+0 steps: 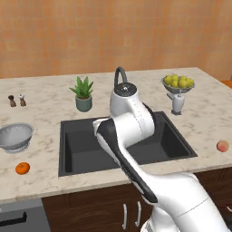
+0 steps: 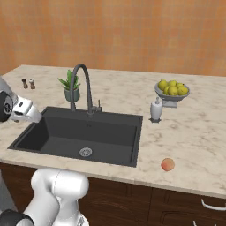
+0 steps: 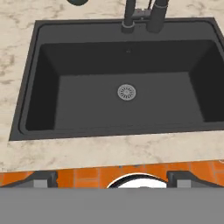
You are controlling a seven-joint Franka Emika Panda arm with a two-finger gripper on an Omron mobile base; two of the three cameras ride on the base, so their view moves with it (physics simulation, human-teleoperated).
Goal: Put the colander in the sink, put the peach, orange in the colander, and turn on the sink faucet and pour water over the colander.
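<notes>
The big worktop (image 1: 45, 113) holds the dark sink (image 3: 65, 100), right under the claw (image 3: 112, 178). The claw is spread wide with nothing in it. The faucet (image 2: 83, 86) is past it, top cut off in the hand view. Colander (image 1: 16, 136), orange (image 1: 22, 168) and peach (image 2: 167, 164) sit far off to the sides.

We see the round silver-grey perforated metal colander (image 1: 15, 136) upright on the marble counter, left of the large dark charcoal rectangular sink (image 2: 84, 137), whose round silver drain shows in its bare floor. The small bright orange fruit (image 1: 22, 168) lies just in front of the colander. The pinkish-red peach (image 2: 167, 164) rests right of the sink. The dark grey gooseneck faucet (image 2: 83, 86) arches over the basin's back edge.
</notes>
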